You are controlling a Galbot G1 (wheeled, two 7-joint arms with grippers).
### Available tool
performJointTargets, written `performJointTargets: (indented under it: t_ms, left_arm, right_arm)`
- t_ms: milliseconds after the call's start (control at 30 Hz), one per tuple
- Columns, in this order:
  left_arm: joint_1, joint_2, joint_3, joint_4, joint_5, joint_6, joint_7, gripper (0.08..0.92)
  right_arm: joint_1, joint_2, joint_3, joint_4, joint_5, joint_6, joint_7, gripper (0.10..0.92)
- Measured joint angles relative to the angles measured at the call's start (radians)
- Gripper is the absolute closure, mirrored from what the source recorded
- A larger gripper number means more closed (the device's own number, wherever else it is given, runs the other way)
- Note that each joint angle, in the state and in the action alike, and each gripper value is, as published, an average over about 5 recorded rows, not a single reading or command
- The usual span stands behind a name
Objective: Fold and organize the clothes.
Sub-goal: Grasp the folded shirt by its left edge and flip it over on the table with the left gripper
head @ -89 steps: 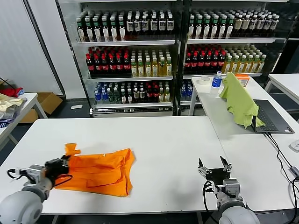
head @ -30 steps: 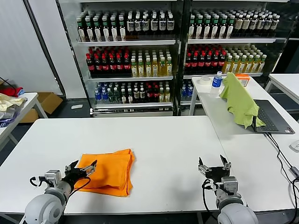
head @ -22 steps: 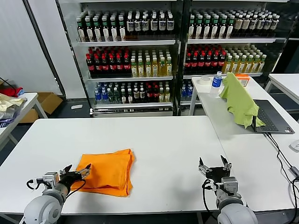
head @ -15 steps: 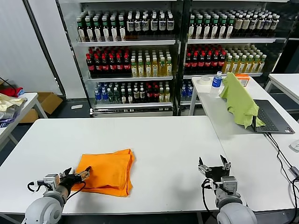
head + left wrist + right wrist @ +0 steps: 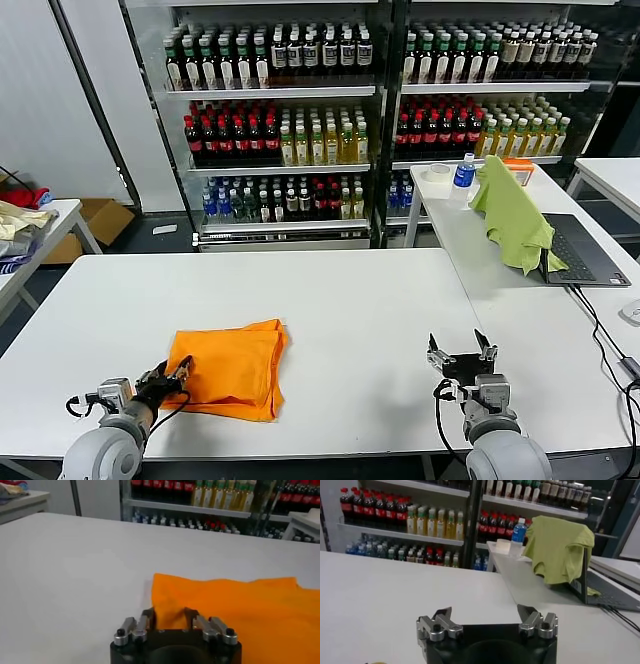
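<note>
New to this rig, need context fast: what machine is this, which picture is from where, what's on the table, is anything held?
It is a two-armed robot with a gripper on each arm. One picture looks down from its head; the other two look out from cameras on its wrists.

On the white table lies a folded orange T-shirt. The left gripper sits at the shirt's near left corner; the left wrist view shows its fingers on either side of the fabric edge, closing in, but a firm grip cannot be confirmed. The right gripper is open, holds nothing, and waits over bare table on the right.

On a side table, a light green cloth hangs over a laptop. Behind are shelves of bottles.
</note>
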Motion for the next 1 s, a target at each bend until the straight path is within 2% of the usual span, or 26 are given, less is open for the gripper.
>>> performJointTargets:
  t_ms: [300,400,633,900,1000]
  left_arm:
    - [0.005,0.01,0.003,-0.032,0.02,-0.001,0.007,0.837]
    - [0.002,0.03,-0.019,-0.059,0.032,0.013,0.018,0.888]
    - [0.028,0.104,-0.131,-0.08,0.109,0.038,0.063,0.894]
    - [0.103,0.225,-0.377,-0.015,0.226,0.051,0.207,0.894]
    - [0.121,0.246,-0.431,-0.015,0.24,0.055,0.232,0.894]
  right_arm:
    - [0.003,-0.007,0.009,0.0,0.0,0.0,-0.001,0.203]
    - [0.002,-0.008,0.015,0.0,0.0,0.0,-0.002,0.203]
    - [0.002,-0.01,0.033,0.006,0.0,-0.001,-0.008,0.203]
    - [0.011,-0.01,0.048,0.004,0.006,-0.001,-0.012,0.203]
    - [0.015,-0.006,0.047,-0.002,0.005,-0.001,-0.013,0.203]
